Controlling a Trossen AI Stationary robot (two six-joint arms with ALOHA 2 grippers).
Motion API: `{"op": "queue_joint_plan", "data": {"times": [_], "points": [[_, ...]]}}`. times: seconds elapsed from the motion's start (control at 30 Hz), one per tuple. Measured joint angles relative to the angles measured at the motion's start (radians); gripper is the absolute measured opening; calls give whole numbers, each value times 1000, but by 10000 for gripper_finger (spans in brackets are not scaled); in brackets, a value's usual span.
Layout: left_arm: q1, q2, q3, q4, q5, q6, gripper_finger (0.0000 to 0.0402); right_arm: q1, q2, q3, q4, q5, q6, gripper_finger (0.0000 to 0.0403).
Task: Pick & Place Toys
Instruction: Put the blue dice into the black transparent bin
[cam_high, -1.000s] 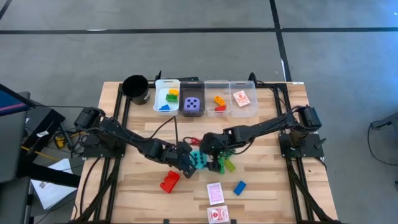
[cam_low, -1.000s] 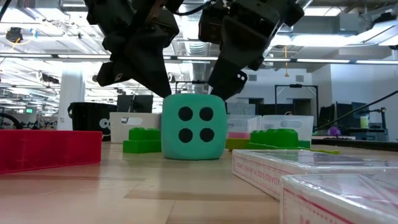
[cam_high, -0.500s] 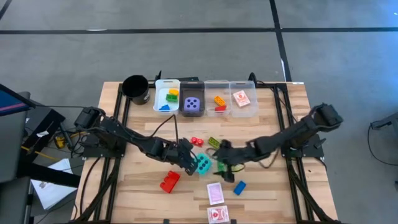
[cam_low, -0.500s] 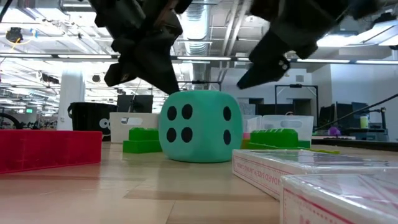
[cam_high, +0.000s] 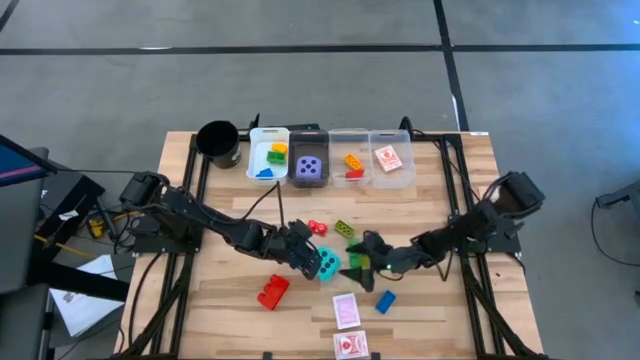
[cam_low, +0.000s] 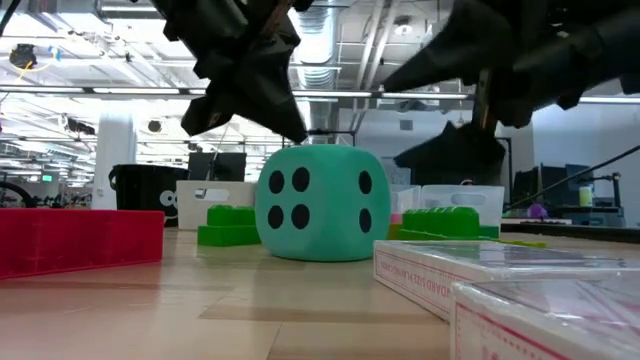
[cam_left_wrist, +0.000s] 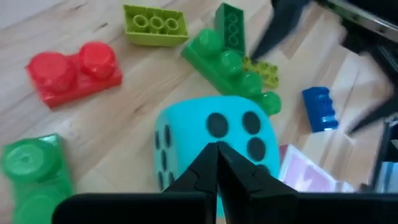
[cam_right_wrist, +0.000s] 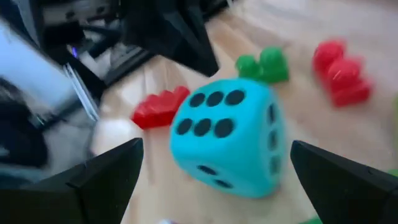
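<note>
A cyan soft die (cam_high: 329, 264) rests on the table at mid-front; it also shows in the low view (cam_low: 320, 205). My left gripper (cam_high: 307, 259) is shut, its tips at the die's upper left edge (cam_left_wrist: 216, 147). My right gripper (cam_high: 364, 263) is open at the die's right side, pointing at the die (cam_right_wrist: 224, 137), fingers apart from it (cam_low: 430, 110). Green bricks (cam_left_wrist: 227, 62) lie just right of the die, and a red brick (cam_high: 272, 292) lies at its near left. A purple die (cam_high: 310, 167) sits in a bin. My left gripper's shut fingertips (cam_low: 297, 133) meet the cyan die's upper edge on its left side (cam_left_wrist: 208, 127). They come slanting down from the table's left. The die sits flat on the table. Whether they press on it or only touch it, I cannot tell.
A black cup (cam_high: 219, 143) and several bins (cam_high: 349, 160) stand along the far edge. A small red brick (cam_high: 317, 228) and a lime brick (cam_high: 344, 229) lie beyond the die. A blue brick (cam_high: 385, 301) and two cards (cam_high: 346, 310) lie toward the near edge.
My right gripper has drawn back from above the die toward the table's right and near side and has turned level. The cyan die has turned about and slid a little toward the right. My left gripper has followed it slightly.
</note>
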Motion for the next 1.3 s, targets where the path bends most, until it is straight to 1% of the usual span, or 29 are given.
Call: {"op": "queue_joint_plan", "data": {"times": [0.03,0.1,0.17,0.27,0.33,0.43,0.57,0.67,0.73,0.83,0.93,1.0,1.1,1.23,1.3], "points": [[0,0,0,-18,0,0,0,3,25,11,9,-3,53,400],[4,0,0,-86,0,0,0,14,74,36,8,-32,90,400],[4,0,0,-183,0,-5,0,25,129,73,9,-50,92,400],[5,0,0,-322,-11,-5,0,40,194,138,4,-50,94,400],[8,0,-16,-347,1,-5,0,47,228,193,-19,-43,56,400],[6,0,-77,-293,79,-2,0,60,274,294,-149,43,0,400],[-8,0,-204,-81,156,-21,0,65,336,448,-395,163,-38,400],[-17,1,-290,84,181,-96,0,64,388,541,-542,205,-38,400],[-26,-1,-337,194,195,-146,0,59,433,595,-572,212,-38,400],[-47,1,-377,305,186,-202,0,56,479,638,-596,219,-40,400],[-74,2,-382,361,193,-211,0,56,522,664,-595,239,-34,400],[-94,2,-380,400,176,-211,0,57,545,674,-592,246,-30,400],[-123,2,-380,450,124,-229,0,57,549,673,-614,259,-34,400],[-150,1,-380,460,35,-240,0,54,545,674,-646,265,-40,400],[-152,1,-380,459,20,-240,0,52,544,673,-643,265,-51,400]]}}
